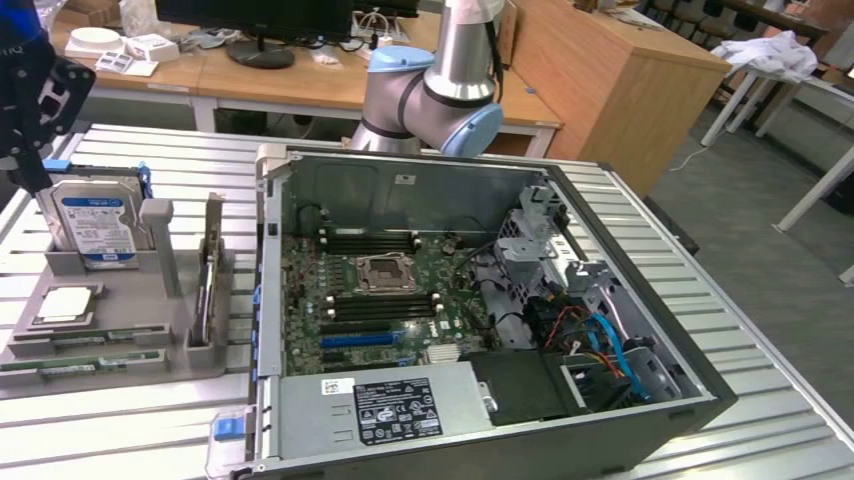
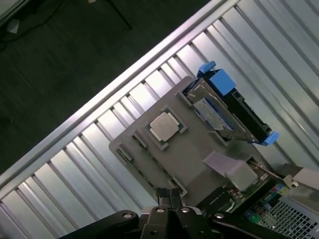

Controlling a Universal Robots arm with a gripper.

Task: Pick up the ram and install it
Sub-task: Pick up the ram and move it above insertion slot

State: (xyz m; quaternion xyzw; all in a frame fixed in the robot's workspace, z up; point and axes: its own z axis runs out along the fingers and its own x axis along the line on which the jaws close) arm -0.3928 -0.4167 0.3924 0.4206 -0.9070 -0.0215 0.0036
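Two ram sticks (image 1: pixel 80 366), thin and green, stand on edge in slots along the front edge of the grey parts tray (image 1: pixel 134 300) at the exterior view's left. My gripper (image 1: pixel 27 175) hangs high over the tray's far left corner, beside the upright hard drive (image 1: pixel 96 222). In the wrist view my gripper (image 2: pixel 172 195) looks down on the tray (image 2: pixel 189 149) from well above. Its two fingers are pressed together and hold nothing. The open computer case (image 1: pixel 467 300) lies on its side, its motherboard (image 1: pixel 387 290) showing black memory slots (image 1: pixel 367 241) above and below the processor socket.
The tray also holds a silver processor (image 1: pixel 67 303) (image 2: pixel 166 125), the blue-labelled hard drive (image 2: pixel 224 112) and a thin board standing on edge (image 1: pixel 211 275). Everything rests on a ribbed metal table (image 1: pixel 747 340). The arm's base (image 1: pixel 427 100) rises behind the case. Wooden desks stand beyond.
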